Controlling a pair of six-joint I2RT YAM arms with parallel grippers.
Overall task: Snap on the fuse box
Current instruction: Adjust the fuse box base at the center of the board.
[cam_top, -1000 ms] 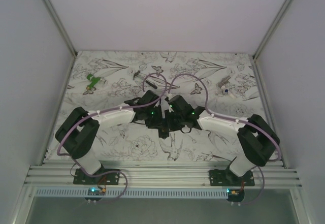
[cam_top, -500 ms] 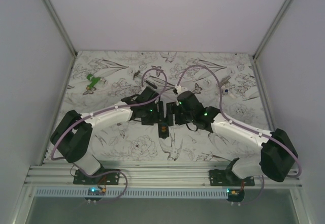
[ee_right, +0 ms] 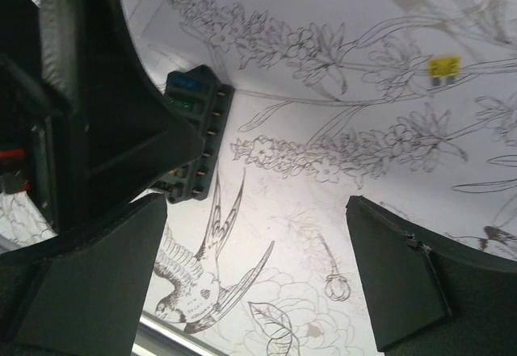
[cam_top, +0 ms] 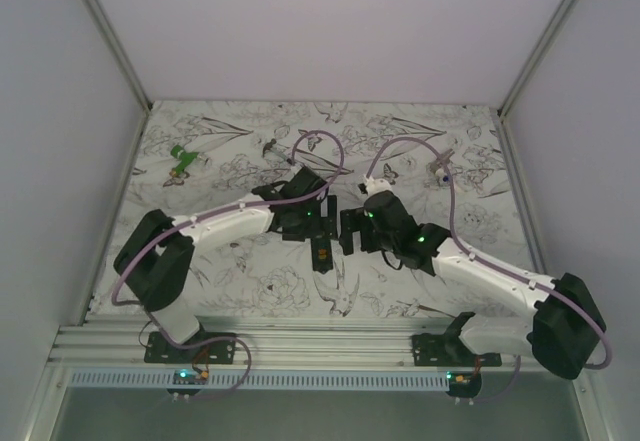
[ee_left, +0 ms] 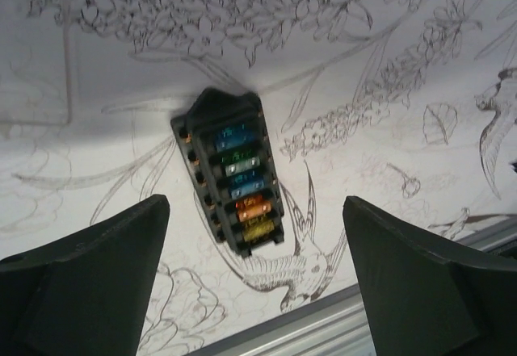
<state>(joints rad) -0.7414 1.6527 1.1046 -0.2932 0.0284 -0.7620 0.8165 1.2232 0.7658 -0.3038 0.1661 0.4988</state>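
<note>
The fuse box (ee_left: pixel 230 174) is a small black box with a row of blue, green, orange and yellow fuses showing on its top face. It lies flat on the patterned table (cam_top: pixel 240 281), near the front edge (cam_top: pixel 322 254). My left gripper (ee_left: pixel 254 275) hovers above it, open, with nothing between its fingers. My right gripper (ee_right: pixel 258 275) is also open and empty, just to the right of the box (ee_right: pixel 194 130). The left arm's gripper hides part of the box in the right wrist view. Both grippers sit close together at mid-table, left (cam_top: pixel 322 216) and right (cam_top: pixel 348 231).
A loose yellow fuse (ee_right: pixel 443 67) lies on the cloth to the right. At the back are a green piece (cam_top: pixel 181 159), a thin dark tool (cam_top: pixel 270 147) and a small part (cam_top: pixel 440 171). An aluminium rail (cam_top: pixel 320 341) runs along the near edge, with walls on three sides.
Both grippers have opened wide and drawn back from the fuse box, which now lies free on the table. The right arm has lifted its gripper higher, and the left wrist has shifted back.
</note>
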